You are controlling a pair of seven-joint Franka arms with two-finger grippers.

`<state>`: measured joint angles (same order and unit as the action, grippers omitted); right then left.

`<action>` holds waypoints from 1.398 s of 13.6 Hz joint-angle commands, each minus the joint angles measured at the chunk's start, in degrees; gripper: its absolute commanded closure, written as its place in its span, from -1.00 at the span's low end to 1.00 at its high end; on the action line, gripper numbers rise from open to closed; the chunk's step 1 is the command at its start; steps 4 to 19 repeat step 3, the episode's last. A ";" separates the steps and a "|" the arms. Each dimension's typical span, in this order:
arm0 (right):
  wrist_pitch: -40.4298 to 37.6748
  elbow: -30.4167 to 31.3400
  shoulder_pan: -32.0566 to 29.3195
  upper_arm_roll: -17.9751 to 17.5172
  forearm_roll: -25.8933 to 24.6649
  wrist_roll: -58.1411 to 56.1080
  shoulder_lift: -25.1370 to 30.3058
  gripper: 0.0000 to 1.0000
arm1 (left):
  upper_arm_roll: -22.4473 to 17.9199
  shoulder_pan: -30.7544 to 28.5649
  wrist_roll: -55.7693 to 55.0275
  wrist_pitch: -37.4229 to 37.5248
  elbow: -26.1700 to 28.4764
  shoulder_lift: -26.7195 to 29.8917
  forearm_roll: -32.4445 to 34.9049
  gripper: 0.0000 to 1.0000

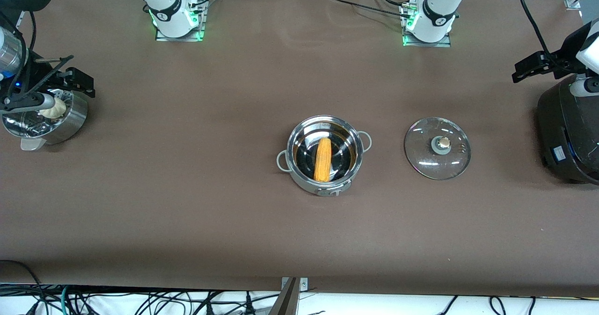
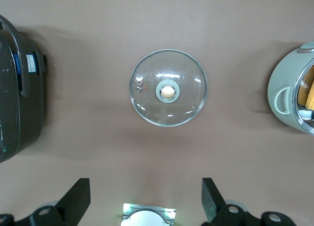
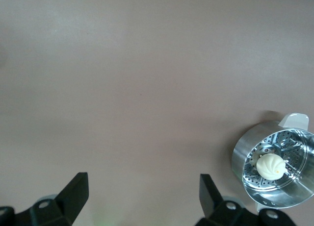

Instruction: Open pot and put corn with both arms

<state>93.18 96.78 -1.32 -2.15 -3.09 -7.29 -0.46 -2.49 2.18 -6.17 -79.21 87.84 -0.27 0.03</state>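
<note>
The left gripper (image 2: pixel 144 201) and right gripper (image 3: pixel 142 199) hung spread wide and empty; the corn (image 1: pixel 323 159) lay in the pot (image 1: pixel 324 186), its lid (image 1: pixel 437 148) beside it.

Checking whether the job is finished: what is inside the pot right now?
The pot is uncovered and holds one corn cob lying on its floor. Its glass lid lies on the table beside it, toward the left arm's end. The floor patch under the cob is hidden.

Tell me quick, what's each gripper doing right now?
Left gripper: open, empty, above the table.
Right gripper: open, empty, above the table.
</note>
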 commanded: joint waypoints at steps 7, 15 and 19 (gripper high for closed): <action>-0.55 -1.60 0.35 0.04 -0.42 0.09 -0.51 -1.00 | -0.06 0.10 -0.24 1.34 -1.44 -0.17 -0.38 -1.00; -0.55 -1.60 0.35 0.04 -0.42 0.09 -0.51 -1.00 | -0.06 0.10 -0.24 1.34 -1.44 -0.17 -0.38 -1.00; -0.55 -1.60 0.35 0.04 -0.42 0.09 -0.51 -1.00 | -0.06 0.10 -0.24 1.34 -1.44 -0.17 -0.38 -1.00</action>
